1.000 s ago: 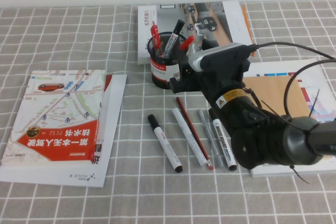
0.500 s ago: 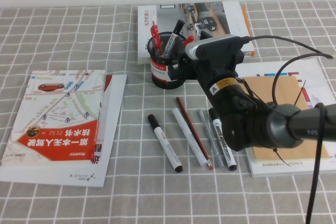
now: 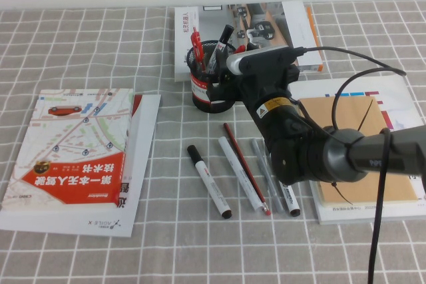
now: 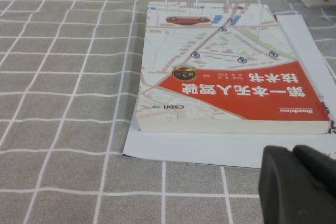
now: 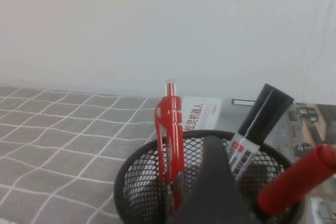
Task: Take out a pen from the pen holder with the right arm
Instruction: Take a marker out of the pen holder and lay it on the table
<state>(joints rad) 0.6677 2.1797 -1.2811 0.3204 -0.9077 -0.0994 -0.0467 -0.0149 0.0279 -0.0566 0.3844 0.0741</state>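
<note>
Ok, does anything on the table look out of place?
Only the pens lying loose on the cloth in front of the pen holder, not in it. The right gripper is at the holder; the left gripper sits near the book. Nothing spilled.

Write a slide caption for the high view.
Right gripper at the pen holder, five pens lying in front; left gripper off-frame, near the book.
</note>
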